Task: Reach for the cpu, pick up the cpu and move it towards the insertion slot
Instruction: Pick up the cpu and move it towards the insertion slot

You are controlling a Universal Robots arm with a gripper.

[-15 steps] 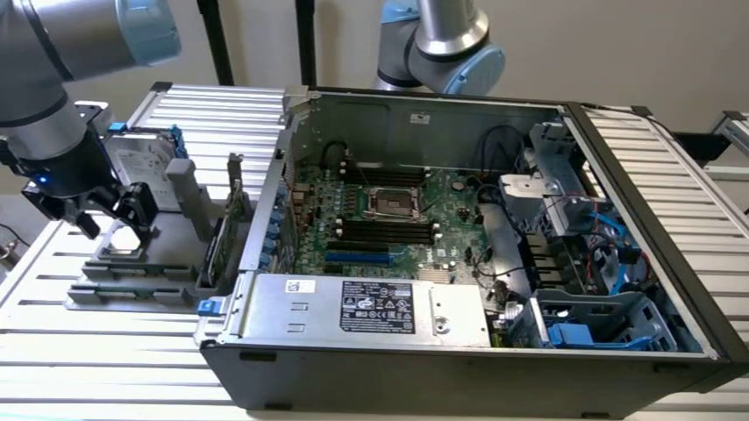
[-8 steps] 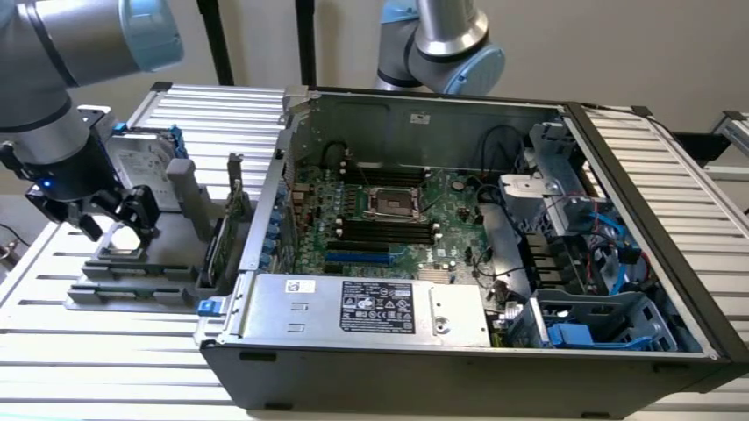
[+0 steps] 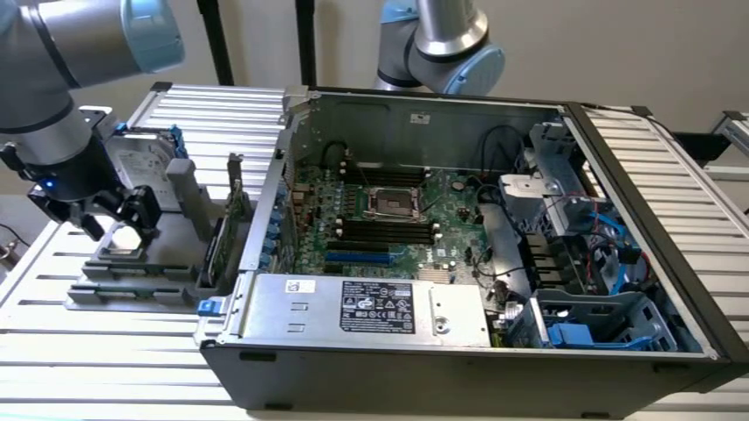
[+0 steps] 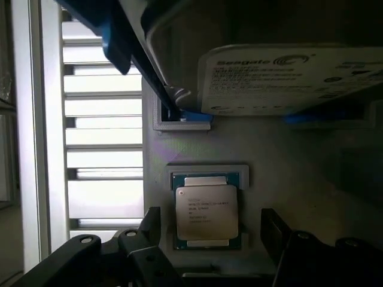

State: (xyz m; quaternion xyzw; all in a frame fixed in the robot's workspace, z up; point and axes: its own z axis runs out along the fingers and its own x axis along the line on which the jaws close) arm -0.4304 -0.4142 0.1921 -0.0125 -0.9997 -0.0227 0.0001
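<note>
End effector (image 3: 111,230) stands released, fingers (image 4: 149,222) spread either side of the cpu (image 4: 206,212), not touching it. You will find the cpu lying flat in its pocket in the grey holder (image 4: 299,179), on the tabletop (image 3: 94,351) outside the computer case (image 3: 351,373), well apart from the insertion slot (image 3: 392,202). Judged light, rigid, smooth-topped and fragile underneath; take it by two opposite edges. Pocket walls sit close round it. Note the hard drive (image 4: 287,78) standing near, and the case wall between holder and slot.
</note>
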